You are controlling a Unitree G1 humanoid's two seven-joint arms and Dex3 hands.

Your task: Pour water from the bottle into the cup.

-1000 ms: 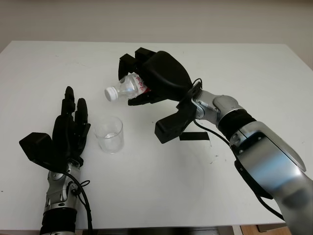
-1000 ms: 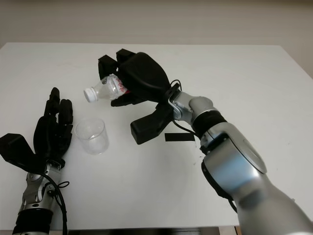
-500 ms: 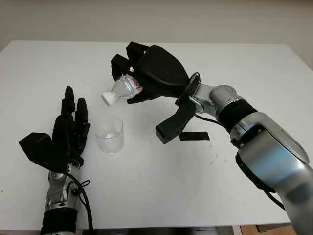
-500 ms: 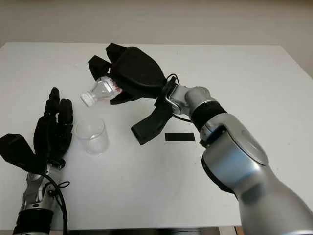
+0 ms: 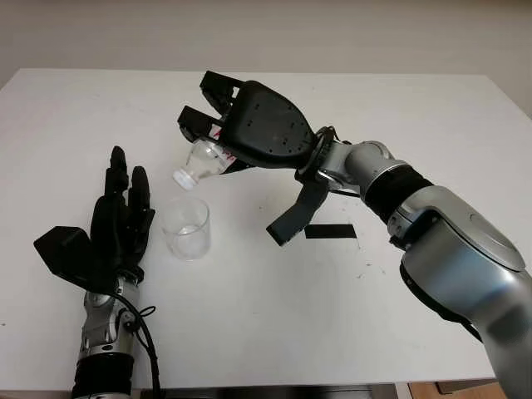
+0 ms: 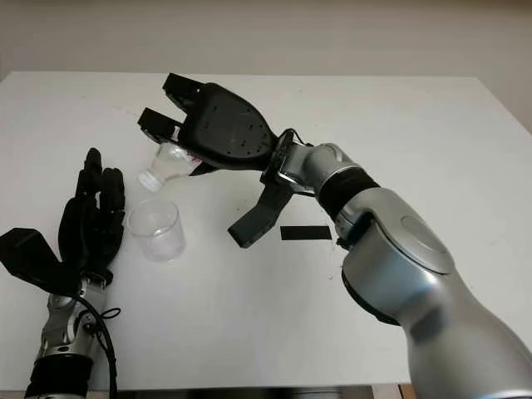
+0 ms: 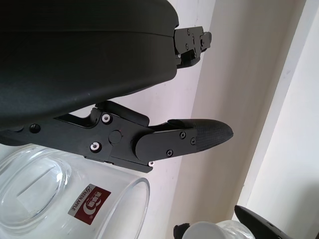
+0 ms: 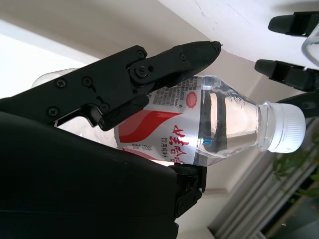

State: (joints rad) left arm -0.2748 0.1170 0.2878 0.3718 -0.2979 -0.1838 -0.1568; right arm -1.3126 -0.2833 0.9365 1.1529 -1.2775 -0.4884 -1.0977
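Our right hand (image 5: 249,129) grips the bottle (image 5: 199,160), fingers wrapped around it — capped neck tilted down over the cup (image 5: 185,229). Our left hand (image 5: 116,224) waits open just left of the cup on the desk (image 5: 266,316).

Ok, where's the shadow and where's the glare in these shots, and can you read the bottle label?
Left eye view: the right hand and bottle cast a soft shadow on the table; the cup stays see-through. Right wrist view: label sharp, background washed out bright. Left wrist view: the shell is dark, the wall glaring.
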